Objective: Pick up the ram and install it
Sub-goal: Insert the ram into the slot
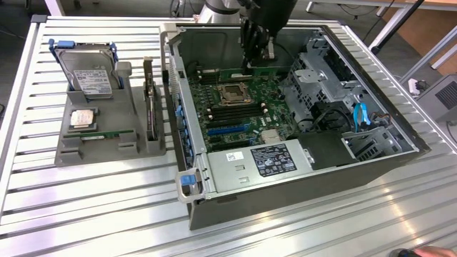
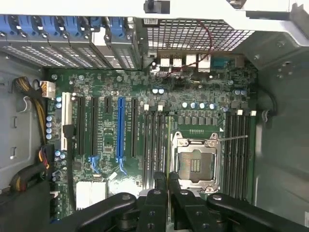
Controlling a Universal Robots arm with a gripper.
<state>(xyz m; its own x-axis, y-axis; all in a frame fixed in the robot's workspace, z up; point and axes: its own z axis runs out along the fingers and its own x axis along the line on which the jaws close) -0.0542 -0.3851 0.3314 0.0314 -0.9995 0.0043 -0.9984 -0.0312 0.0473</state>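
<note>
The jaws are pressed together with nothing seen between them. The gripper (image 1: 248, 68) hangs inside the computer case (image 1: 170, 80), at 12 o'clock of the CPU socket (image 1: 234, 93). The ram (image 1: 98, 136) lies in the grey holder (image 1: 71, 152) on the table (image 1: 93, 214), at 9 o'clock of the case.

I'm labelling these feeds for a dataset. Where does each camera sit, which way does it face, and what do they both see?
Exterior view: off the arm, raised, looking obliquely down at the slatted table, parts holder and open computer case; the dark arm reaches into the case.
Wrist view: on the wrist, looking straight down onto the motherboard; the shut black jaws show in the foreground.
Shared: the motherboard, its CPU socket, the jaws.
</note>
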